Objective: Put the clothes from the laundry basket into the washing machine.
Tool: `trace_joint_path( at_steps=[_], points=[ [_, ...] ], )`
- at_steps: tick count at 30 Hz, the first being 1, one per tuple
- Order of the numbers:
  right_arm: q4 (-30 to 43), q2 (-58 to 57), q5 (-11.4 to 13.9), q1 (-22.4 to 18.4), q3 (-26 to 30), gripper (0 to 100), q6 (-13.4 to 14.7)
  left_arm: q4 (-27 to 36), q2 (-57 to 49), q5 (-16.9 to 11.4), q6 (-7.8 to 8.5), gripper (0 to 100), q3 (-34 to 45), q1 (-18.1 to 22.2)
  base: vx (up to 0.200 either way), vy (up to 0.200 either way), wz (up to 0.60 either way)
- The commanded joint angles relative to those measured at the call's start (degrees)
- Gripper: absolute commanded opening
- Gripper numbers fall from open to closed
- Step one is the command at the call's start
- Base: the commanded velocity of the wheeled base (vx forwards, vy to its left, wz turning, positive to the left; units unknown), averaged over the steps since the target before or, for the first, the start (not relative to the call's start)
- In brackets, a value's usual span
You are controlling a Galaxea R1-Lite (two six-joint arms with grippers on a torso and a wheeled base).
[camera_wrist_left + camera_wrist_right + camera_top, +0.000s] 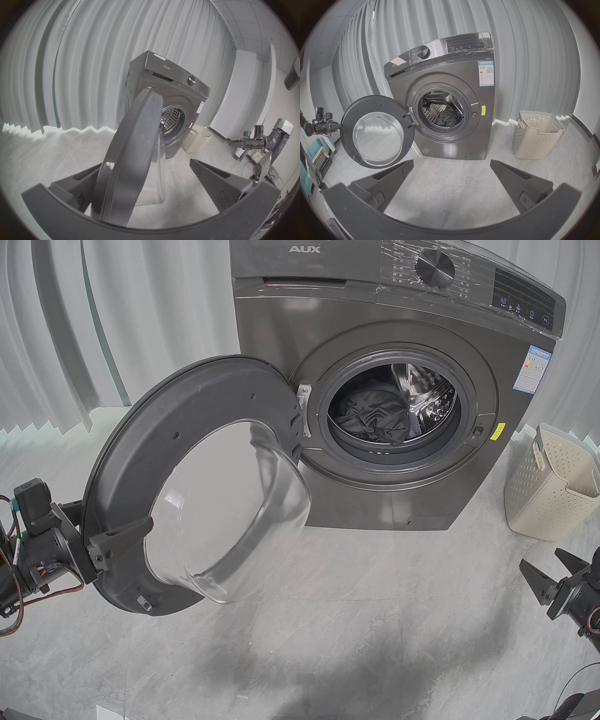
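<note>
Clothes (375,415), a dark bundle, lie inside the drum of the washing machine (400,490), toward 8 o'clock of the round opening. From my head view the machine stands at 12 o'clock, and its door (156,427) hangs wide open toward 9 o'clock with the clear bowl facing me. My left gripper (122,543) is at 8 o'clock, at the door's outer rim, with one finger lying across it. The cream laundry basket (553,490) stands on the floor at 3 o'clock, just beside the machine. My right gripper (540,557) hangs at 4 o'clock, below the basket, with its fingers spread and nothing between them.

From my left wrist, the door's edge runs up between my fingers. It sits close against one finger, while the other finger (218,184) stands well clear, so this gripper is wide apart and not clamped. The machine and basket lie beyond.

From my right wrist, both fingers (518,184) are spread wide over bare floor, holding nothing. Ahead, the dark clothes sit low in the drum, the door is swung open on its hinge, and the basket stands upright on the machine's far side from the door.
</note>
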Motion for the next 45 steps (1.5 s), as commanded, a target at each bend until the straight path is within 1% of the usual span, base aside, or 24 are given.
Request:
trace_joint_path(
  at_steps=[1, 2, 4, 5, 6, 7, 8, 9, 10, 11, 18, 21, 22, 25, 26, 30, 32, 36, 37, 39, 40, 42, 43, 45],
  points=[
    [-0.05, 0.56, -0.01, 0.03, 0.0, 100, 0.06, 0.15, -2.15, 0.06, -1.1, 100, 0.95, -8.54, 0.0, 0.0, 0.0],
    [-0.05, 0.56, -0.01, 0.03, 0.0, 100, 0.06, 0.24, -2.94, 0.06, -2.24, 100, 0.86, -11.0, 0.0, 0.0, 0.0],
    [-0.14, 0.65, -0.01, 0.03, -0.09, 100, 0.14, 0.15, -3.64, 0.06, -3.91, 100, 0.68, -13.99, 0.0, 0.0, 0.0],
    [-0.14, 0.65, -0.01, 0.03, -0.09, 100, 0.14, 0.06, -4.26, -0.03, -5.14, 100, 0.68, -16.1, 0.0, 0.0, 0.0],
    [-0.14, 0.65, -0.01, 0.03, -0.09, 100, 0.14, -0.03, -4.43, -0.03, -5.67, 100, 0.68, -16.97, 0.0, 0.0, 0.0],
    [-0.14, 0.65, 0.07, 0.03, -0.18, 100, 0.14, 0.06, -4.79, -0.03, -6.81, 100, 0.68, -18.73, 0.0, 0.0, 0.0],
    [-0.23, 0.65, 0.07, 0.03, -0.18, 100, 0.14, 0.15, -4.96, -0.03, -7.51, 100, 0.77, -20.14, 0.0, 0.0, 0.0],
    [-0.14, 0.65, 0.07, 0.03, -0.35, 100, 0.14, 0.15, -4.87, 0.32, -7.95, 100, 0.95, -21.19, 0.0, 0.0, 0.0],
    [-0.14, 0.65, 0.07, 0.03, -0.35, 100, 0.14, 0.15, -4.87, 0.32, -7.95, 100, 0.95, -21.19, 0.0, 0.0, 0.0],
    [-0.23, 0.65, 0.07, 0.03, -0.53, 100, 0.14, 0.41, -4.52, 0.5, -8.39, 100, 1.04, -22.6, 0.0, 0.0, 0.0],
    [-0.23, 0.65, 0.07, 0.03, -0.44, 100, 0.23, -0.03, -5.4, 0.59, -8.75, 100, 3.67, -22.95, 0.0, 0.0, 0.0],
    [-0.23, 0.65, 0.25, 0.03, -0.44, 100, 0.23, 0.06, -7.07, 1.2, -8.48, 100, 4.11, -21.46, 0.0, 0.0, 0.0],
    [-0.23, 0.65, 0.25, 0.03, -0.44, 100, 0.23, 0.06, -9.44, 3.05, -8.66, 100, 4.38, -16.71, 0.0, 0.0, 0.0],
    [-0.14, 0.74, 0.25, 0.03, -0.53, 100, 0.23, 0.85, -11.55, 2.69, -8.66, 100, 4.11, -12.76, 0.0, 0.0, 0.0],
    [-0.14, 0.74, 0.25, 0.03, -0.53, 100, 0.23, 0.94, -12.26, 2.78, -8.66, 100, 4.11, -9.5, 0.0, 0.0, 0.0],
    [-0.14, 0.83, 0.25, 0.03, -0.7, 100, 0.23, 0.94, -11.03, 2.78, -7.87, 100, 4.38, -4.05, 0.0, 0.0, 0.0],
    [-0.14, 0.91, 0.25, 0.03, -0.97, 100, 0.23, 0.85, -8.74, 3.13, -7.34, 100, 4.46, -3.7, 0.0, 0.0, 0.0],
    [-0.05, 1.09, 0.25, 0.03, -0.97, 100, 0.23, 0.85, -3.82, 3.49, -4.0, 100, 4.46, -4.32, 0.0, 0.0, 0.0],
    [-0.05, 1.09, 0.25, 0.03, -0.97, 100, 0.23, 0.85, -3.82, 3.49, -4.0, 100, 4.46, -4.32, 0.0, 0.0, 0.0],
    [-0.14, 1.27, 0.25, 0.03, -1.14, 100, 0.23, 0.06, 1.45, 3.31, -0.92, 100, 4.2, -5.11, 0.0, 0.0, 0.0],
    [-0.05, 1.27, 0.25, 0.03, -1.23, 100, 0.23, -0.03, 2.68, 3.31, -0.4, 100, 3.85, -5.81, 0.0, 0.0, 0.0],
    [-0.05, 1.44, 0.25, 0.03, -1.32, 100, 0.14, -0.38, 4.18, 3.31, -0.48, 100, 3.15, -7.04, 0.0, 0.0, 0.0],
    [-0.14, 1.88, 0.25, 0.12, -1.67, 100, 0.23, -1.52, 6.38, 3.4, -0.92, 100, 1.92, -9.24, 0.0, 0.0, 0.0],
    [-0.14, 2.06, 0.25, 0.03, -1.76, 100, 0.14, -2.4, 7.96, 3.49, -0.92, 100, 1.21, -10.56, 0.0, 0.0, 0.0]
  ],
)
